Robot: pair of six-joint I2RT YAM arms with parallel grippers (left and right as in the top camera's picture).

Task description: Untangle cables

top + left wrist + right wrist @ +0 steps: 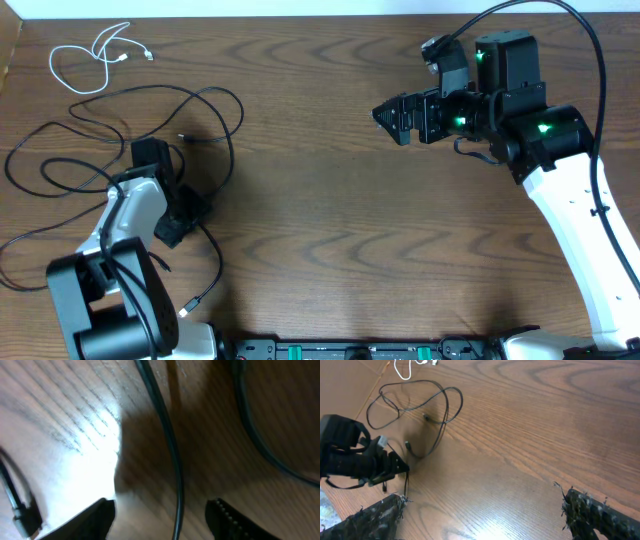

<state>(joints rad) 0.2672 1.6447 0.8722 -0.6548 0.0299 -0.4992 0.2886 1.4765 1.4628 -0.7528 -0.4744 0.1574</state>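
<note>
A short white cable [95, 58] lies coiled at the far left back of the table. Long black cables [205, 115] loop in a loose tangle over the left side, with a plug end [190, 303] near the front. My left gripper [183, 220] is open and low over the table. One black cable [172, 460] runs between its fingers [162, 517]. My right gripper [395, 118] is open and empty, above bare wood at the right back, far from the cables. The right wrist view shows its fingers [480, 512], the black loops [440, 415] and the white cable [407, 367].
A second black cable [260, 445] and a plug [22, 515] lie beside my left gripper. The left arm [355, 460] shows in the right wrist view. The wooden table [330, 230] carries nothing else in its middle and right part.
</note>
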